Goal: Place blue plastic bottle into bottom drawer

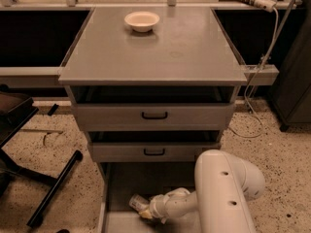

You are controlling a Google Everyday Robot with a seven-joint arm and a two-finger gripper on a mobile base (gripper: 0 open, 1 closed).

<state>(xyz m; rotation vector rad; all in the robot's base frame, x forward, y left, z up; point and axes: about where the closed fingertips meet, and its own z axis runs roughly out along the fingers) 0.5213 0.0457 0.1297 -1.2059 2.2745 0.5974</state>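
Camera view, looking down on the cabinet [160,52]: you see the gripper [148,210] low inside the open bottom drawer [127,183], opening around the blue plastic bottle [138,202]. The bottle sticks out to the left, tilted, just over the drawer floor. Its far end is hidden inside the gripper, and its label colour is hard to read. The white arm [224,194] covers the drawer's right half, and the frame edge cuts off the drawer's front. A bowl [142,20] sits on the cabinet top.
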